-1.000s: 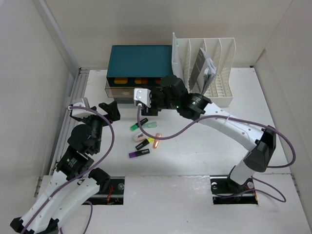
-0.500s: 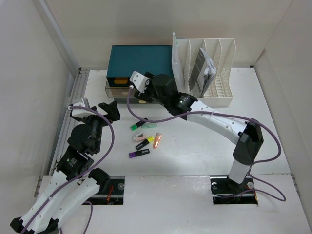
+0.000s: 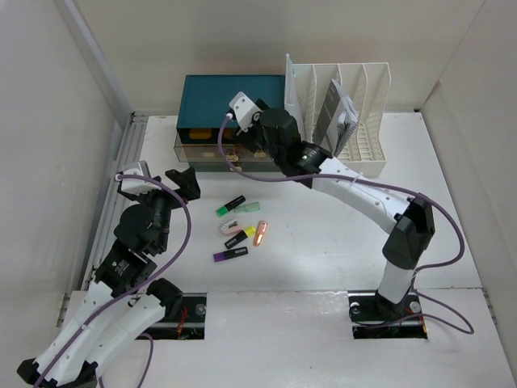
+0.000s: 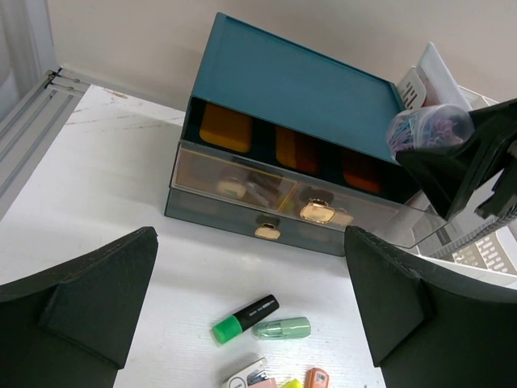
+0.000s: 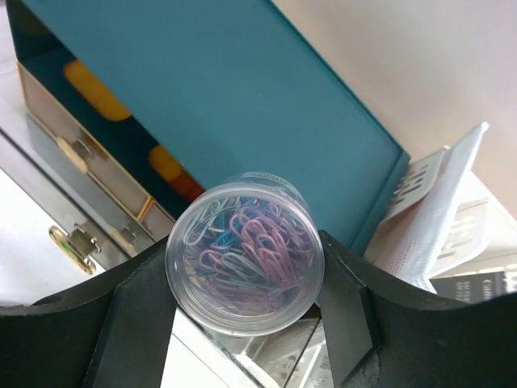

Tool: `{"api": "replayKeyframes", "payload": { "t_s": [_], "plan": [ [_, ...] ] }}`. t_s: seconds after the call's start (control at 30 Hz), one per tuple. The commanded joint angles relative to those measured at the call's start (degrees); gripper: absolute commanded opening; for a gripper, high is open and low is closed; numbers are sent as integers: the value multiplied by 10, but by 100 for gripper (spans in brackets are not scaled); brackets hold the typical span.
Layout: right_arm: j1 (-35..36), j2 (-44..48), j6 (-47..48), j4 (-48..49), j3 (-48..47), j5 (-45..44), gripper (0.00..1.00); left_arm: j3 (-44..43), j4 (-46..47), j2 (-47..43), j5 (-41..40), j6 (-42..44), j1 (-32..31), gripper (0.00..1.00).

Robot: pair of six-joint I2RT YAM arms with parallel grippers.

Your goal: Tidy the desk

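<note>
The drawer box point(image 3: 230, 99) stands at the back of the bench point(image 3: 339, 242), with the slotted file rack point(image 3: 363, 109) just beside it on the right and papers point(image 3: 339, 113) upright in one slot. In front of the box lies a loose cluster of highlighters point(image 3: 238, 230), with the left hand point(image 3: 183, 183) to its left. The right hand point(image 5: 245, 267) holds a jar of paper clips point(image 5: 245, 246) at the box's front right corner.

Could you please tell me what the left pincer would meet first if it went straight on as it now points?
Most likely the front of the teal drawer box, low down. The open left pincer aims there with only desk between. Depth is hard to judge.
</note>
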State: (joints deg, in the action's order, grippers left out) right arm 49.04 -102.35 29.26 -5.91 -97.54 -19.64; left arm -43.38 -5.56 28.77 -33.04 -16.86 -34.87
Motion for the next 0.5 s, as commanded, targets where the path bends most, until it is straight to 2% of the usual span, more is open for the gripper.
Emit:
{"api": "replayKeyframes", "payload": {
  "t_s": [0.0,0.1,0.47],
  "plan": [
    [-14,-9,-65,-29,-60,29,23,-4,16,3,0,-2,1,100],
    [-21,-22,-104,-88,-83,57,23,-4,16,3,0,-2,1,100],
    [-49,-34,-174,-168,-119,126,25,-4,16,3,0,-2,1,100]
  ]
}}
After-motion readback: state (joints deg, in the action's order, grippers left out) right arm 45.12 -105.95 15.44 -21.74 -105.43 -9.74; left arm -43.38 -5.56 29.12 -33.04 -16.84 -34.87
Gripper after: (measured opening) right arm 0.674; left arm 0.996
